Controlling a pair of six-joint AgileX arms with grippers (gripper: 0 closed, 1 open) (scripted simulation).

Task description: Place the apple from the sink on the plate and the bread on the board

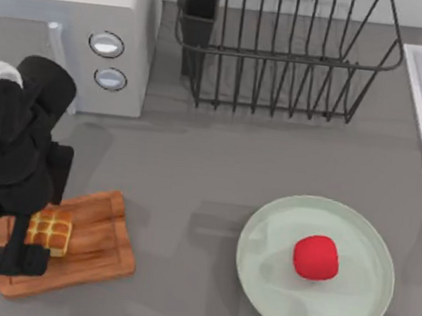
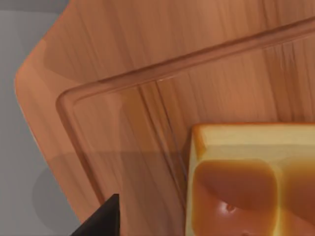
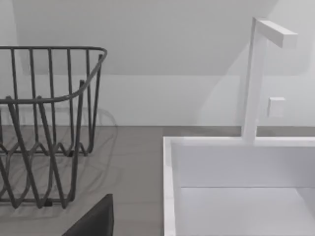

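Grey tabletop at lower left carries the board (image 1: pixel 88 247) with the bread (image 1: pixel 50 232) on it, apple (image 1: pixel 315 257) already on the plate (image 1: pixel 354 301): lift your left gripper (image 1: pixel 18 258) straight up, finger spread untellable.

Even bright light, soft shadows on table (image 1: pixel 217 174), sharp.

Rendered kitchen counter. Grey worktop (image 1: pixel 217 174). Microwave (image 1: pixel 81 31) at 10 o'clock, wire dish rack (image 1: pixel 282 52) at 12, white sink (image 3: pixel 236 187) with faucet (image 3: pixel 256 78) at 3. Wooden board (image 1: pixel 96 248) at 8, mint plate (image 1: pixel 355 294) at 5.
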